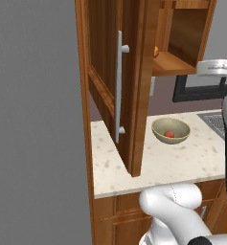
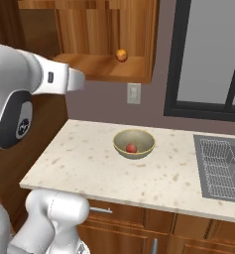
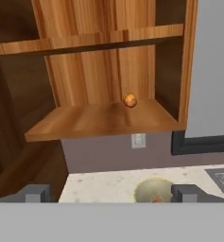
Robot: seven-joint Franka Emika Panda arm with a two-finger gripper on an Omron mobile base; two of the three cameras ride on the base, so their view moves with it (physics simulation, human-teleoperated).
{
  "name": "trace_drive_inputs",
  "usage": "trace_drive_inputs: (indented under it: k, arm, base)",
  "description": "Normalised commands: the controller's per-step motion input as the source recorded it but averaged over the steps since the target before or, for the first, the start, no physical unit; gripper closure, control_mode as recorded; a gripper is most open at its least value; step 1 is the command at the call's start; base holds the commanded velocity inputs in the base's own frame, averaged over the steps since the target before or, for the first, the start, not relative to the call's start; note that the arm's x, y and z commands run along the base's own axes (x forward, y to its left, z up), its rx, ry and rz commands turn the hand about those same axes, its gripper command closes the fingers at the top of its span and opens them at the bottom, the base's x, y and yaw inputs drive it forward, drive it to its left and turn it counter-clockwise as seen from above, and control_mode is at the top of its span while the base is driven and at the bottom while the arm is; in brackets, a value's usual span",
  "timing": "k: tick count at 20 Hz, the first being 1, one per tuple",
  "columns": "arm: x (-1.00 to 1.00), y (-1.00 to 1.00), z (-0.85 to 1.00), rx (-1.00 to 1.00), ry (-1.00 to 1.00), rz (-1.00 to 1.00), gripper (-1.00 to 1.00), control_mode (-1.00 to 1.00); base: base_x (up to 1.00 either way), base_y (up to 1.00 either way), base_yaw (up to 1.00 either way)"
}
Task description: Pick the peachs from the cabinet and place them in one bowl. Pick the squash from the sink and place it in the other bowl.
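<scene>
Two dark fingertips (image 3: 36, 193) of the end effector (image 3: 111, 194) rise at the bottom of the hand view, standing wide apart with nothing between them; it is open and empty, facing the open cabinet (image 3: 104, 71). On the cabinet's lower shelf (image 3: 94, 120) one peach (image 3: 130, 99) sits toward the back right corner, close to the rear wall and apart from the front edge. From the right base view that same peach (image 2: 121, 55) rests on the shelf near its right end. The cabinet door (image 1: 116, 81) is swung open toward the left base camera, its long grey bar handle (image 1: 119, 86) upright on the panel, and its lower edge hangs over the left part of the desk (image 2: 89, 168). On the desk, below the shelf and near the back edge, stands the pale tan bowl (image 2: 134, 144), with the other peach (image 2: 131, 148) lying inside it near the middle. At the right end of the desk the sink (image 2: 220, 168) is set in, with a wire rack (image 2: 215, 163) in its basin. A wall socket (image 2: 134, 93) sits on the wall behind the tan bowl, beside a dark-framed window (image 2: 208, 59).
</scene>
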Motion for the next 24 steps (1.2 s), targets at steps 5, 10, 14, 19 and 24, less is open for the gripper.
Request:
trace_drive_inputs:
  k: [5,10,14,19,24]
  arm:
    - [0.19,0.12,0.13,-0.01,-0.01,0.0,-1.0,-1.0]
    - [0.54,0.07,0.07,-0.08,0.11,0.0,-1.0,-1.0]
    - [0.71,0.0,0.01,-0.11,0.19,0.0,-1.0,-1.0]
    - [0.63,0.0,0.0,-0.01,0.04,0.0,-1.0,-1.0]
    - [0.48,0.0,0.0,0.0,-0.05,0.0,-1.0,-1.0]
  base:
    - [0.0,0.0,0.0]
    - [0.0,0.0,0.0]
    - [0.0,0.0,0.0]
    - [0.0,0.0,0.0]
    - [0.0,0.0,0.0]
